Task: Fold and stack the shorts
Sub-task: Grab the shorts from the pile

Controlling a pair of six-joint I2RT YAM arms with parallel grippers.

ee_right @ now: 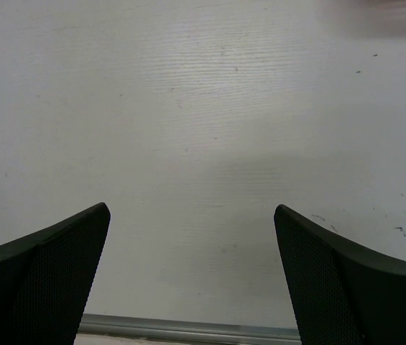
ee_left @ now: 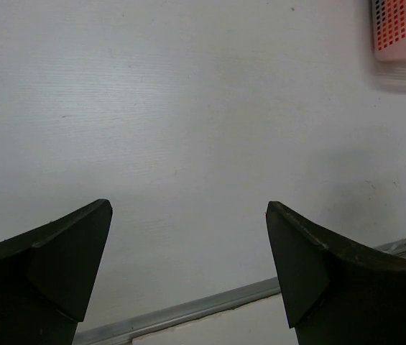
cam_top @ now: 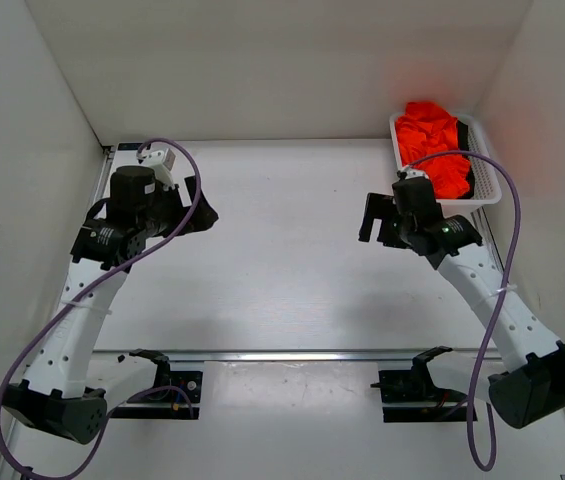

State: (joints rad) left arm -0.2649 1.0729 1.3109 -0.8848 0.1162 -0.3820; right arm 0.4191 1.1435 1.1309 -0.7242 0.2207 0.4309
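The orange-red shorts (cam_top: pixel 435 143) lie bunched in a white slotted basket (cam_top: pixel 486 182) at the back right of the table. The basket's corner, with orange showing through its slots, also shows in the left wrist view (ee_left: pixel 401 32). My right gripper (cam_top: pixel 375 219) is open and empty, above the table just left of the basket; in its wrist view (ee_right: pixel 192 215) only bare white table lies between the jaws. My left gripper (cam_top: pixel 202 213) is open and empty at the left side of the table; its wrist view (ee_left: pixel 188 212) shows bare table too. No drawstring is visible.
White walls enclose the table on the left, back and right. A metal rail (cam_top: pixel 302 354) runs across the near edge by the arm bases; it also shows in the left wrist view (ee_left: pixel 210 305) and the right wrist view (ee_right: pixel 188 330). Purple cables loop over both arms.
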